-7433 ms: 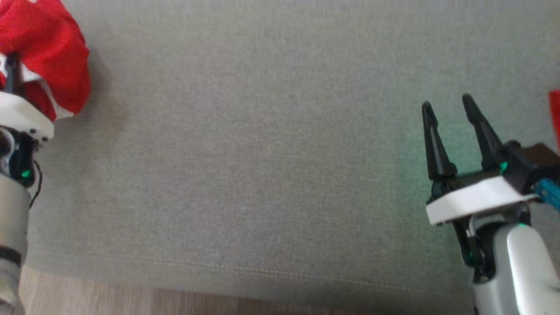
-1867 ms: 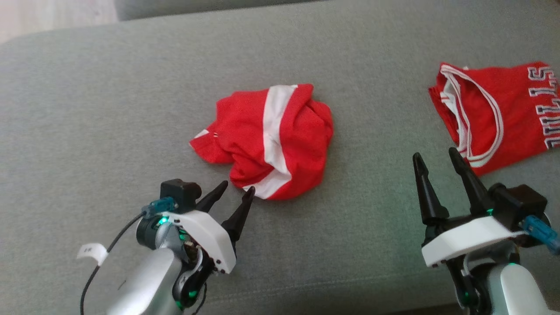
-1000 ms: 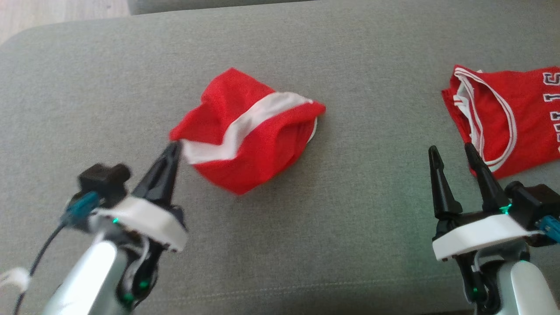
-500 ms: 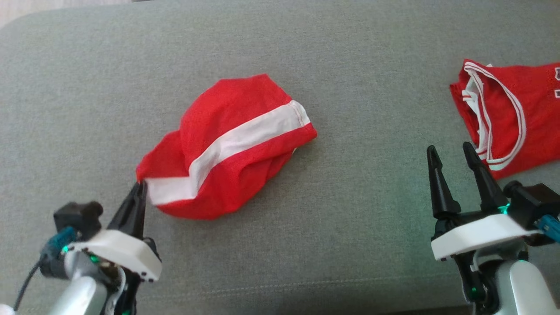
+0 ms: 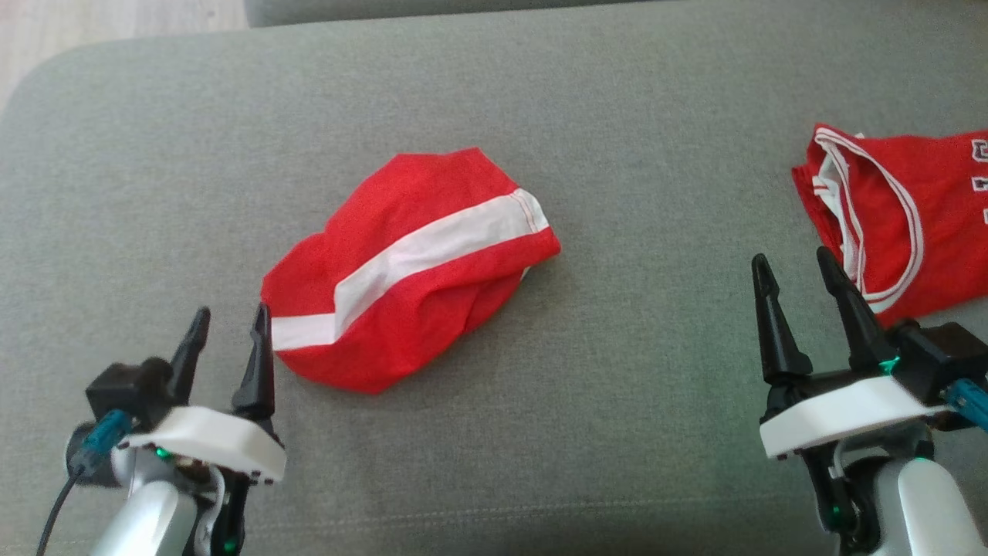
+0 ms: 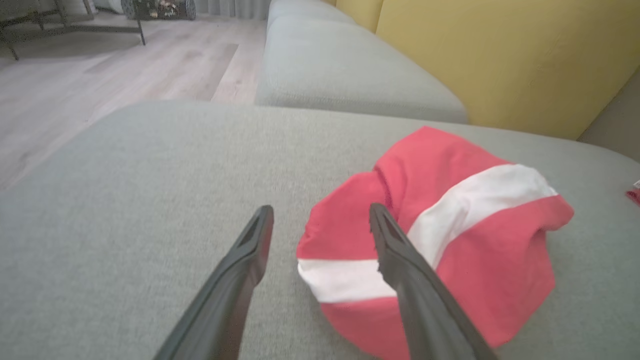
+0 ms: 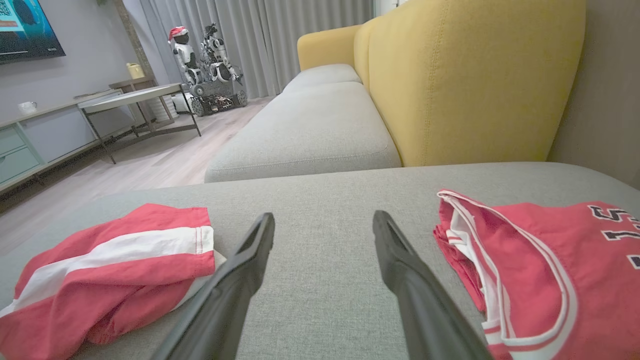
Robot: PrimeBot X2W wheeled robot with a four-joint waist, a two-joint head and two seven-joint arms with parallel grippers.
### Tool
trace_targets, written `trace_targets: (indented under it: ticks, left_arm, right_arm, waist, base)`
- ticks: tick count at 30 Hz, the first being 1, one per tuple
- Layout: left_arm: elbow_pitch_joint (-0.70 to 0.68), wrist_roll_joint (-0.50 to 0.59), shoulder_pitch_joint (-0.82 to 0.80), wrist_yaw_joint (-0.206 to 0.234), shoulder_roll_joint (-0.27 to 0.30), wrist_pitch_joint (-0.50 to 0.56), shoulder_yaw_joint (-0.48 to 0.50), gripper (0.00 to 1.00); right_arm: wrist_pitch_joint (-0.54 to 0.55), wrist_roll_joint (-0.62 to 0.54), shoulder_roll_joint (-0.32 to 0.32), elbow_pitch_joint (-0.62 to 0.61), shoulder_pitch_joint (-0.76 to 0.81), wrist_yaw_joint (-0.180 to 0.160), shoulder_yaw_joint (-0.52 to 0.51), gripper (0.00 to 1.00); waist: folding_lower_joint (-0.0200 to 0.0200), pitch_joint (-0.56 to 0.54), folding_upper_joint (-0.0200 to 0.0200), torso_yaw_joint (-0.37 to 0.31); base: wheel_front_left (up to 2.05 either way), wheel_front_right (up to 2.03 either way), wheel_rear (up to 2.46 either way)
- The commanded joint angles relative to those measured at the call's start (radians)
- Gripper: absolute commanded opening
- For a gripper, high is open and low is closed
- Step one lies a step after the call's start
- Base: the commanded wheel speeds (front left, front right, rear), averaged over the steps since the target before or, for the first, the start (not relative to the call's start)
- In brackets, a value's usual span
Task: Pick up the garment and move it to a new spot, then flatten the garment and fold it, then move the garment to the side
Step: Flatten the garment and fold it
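The crumpled red mesh garment with a broad white stripe (image 5: 409, 262) lies bunched mid-way along the grey fabric sofa cushion (image 5: 540, 93). The left hand (image 5: 233, 310) sits right at its near-left corner, fingers spread, gripping nothing. The right hand (image 5: 792, 255) is equally spread and empty, near a red jersey with white trim (image 5: 911, 216). Flattening looks like the step in hand. Next, I reckon, each hand needs a corner to pull the cloth out smooth.

Soft even light, faint shadow beneath the garment (image 5: 409, 270) (wrist views slightly blurred)
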Motion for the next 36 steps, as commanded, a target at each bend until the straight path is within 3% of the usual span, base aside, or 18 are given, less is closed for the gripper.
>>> trace_targets:
  ticks: [1,18,27,36]
  left_arm:
    - [-0.038,0.012,-0.045,0.009,0.023,-0.011,0.047,1.0]
    - [-0.271,0.095,0.118,0.109,0.066,0.037,0.045,1.0]
    - [-0.281,0.092,0.137,0.122,0.066,0.058,0.033,1.0]
    - [-0.246,0.073,0.102,0.096,0.066,0.06,0.029,1.0]
  right_arm:
    - [0.003,-0.004,-0.005,-0.041,-0.035,-0.001,0.024,1.0]
    - [0.044,-0.045,-0.005,-0.062,0.029,-0.001,0.054,1.0]
    - [0.055,-0.041,-0.005,-0.073,0.048,-0.001,0.043,1.0]
    - [0.058,-0.035,-0.005,-0.081,0.047,-0.001,0.04,1.0]
  waist:
    - [0.0,-0.009,0.0,0.008]
    - [0.0,-0.137,0.0,0.043]
    - [0.0,-0.153,0.0,0.043]
    - [0.0,-0.145,0.0,0.038]
  base:
    - [0.0,0.0,0.0]
    - [0.0,0.0,0.0]
    - [0.0,0.0,0.0]
    - [0.0,0.0,0.0]
